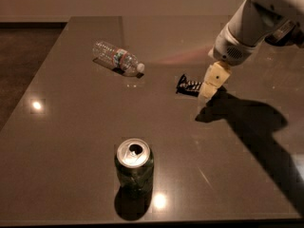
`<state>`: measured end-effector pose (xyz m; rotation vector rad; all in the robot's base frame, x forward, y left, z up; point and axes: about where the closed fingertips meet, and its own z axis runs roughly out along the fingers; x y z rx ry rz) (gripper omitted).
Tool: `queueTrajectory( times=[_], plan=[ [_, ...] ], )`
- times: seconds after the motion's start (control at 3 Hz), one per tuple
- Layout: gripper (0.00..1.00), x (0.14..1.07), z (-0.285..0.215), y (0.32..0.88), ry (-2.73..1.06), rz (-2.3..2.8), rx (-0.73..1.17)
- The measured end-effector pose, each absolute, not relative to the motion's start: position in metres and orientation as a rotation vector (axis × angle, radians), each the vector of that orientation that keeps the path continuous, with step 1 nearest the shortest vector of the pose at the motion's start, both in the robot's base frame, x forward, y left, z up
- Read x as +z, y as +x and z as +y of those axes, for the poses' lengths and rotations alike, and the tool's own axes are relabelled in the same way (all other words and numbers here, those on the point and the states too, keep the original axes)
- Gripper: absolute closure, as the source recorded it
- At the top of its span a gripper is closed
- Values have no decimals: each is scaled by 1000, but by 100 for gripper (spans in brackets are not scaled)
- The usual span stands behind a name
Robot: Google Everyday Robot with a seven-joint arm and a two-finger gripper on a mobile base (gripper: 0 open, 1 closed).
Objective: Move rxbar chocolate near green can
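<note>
The rxbar chocolate (187, 85), a small black bar with white lettering, lies flat on the dark table (71, 141) right of centre. My gripper (211, 82) hangs from the arm at the upper right, its cream fingers pointing down, and covers the bar's right end. The green can (134, 165) stands upright near the table's front edge, well in front and to the left of the bar, its silver top open to view.
A clear plastic bottle (118, 58) with a white cap lies on its side at the back left of the table. The arm's shadow (251, 122) falls across the right side. The table's left edge runs diagonally, with floor beyond.
</note>
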<state>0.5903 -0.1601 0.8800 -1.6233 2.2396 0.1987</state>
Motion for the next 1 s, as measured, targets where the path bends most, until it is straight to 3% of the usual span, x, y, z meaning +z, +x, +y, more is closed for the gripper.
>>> queueTrajectory(
  times=[0.67,1.0],
  plan=[
    [0,852,-154,602,-1655,2248,239],
    [15,845,-153,604,-1669,2246,246]
  ],
)
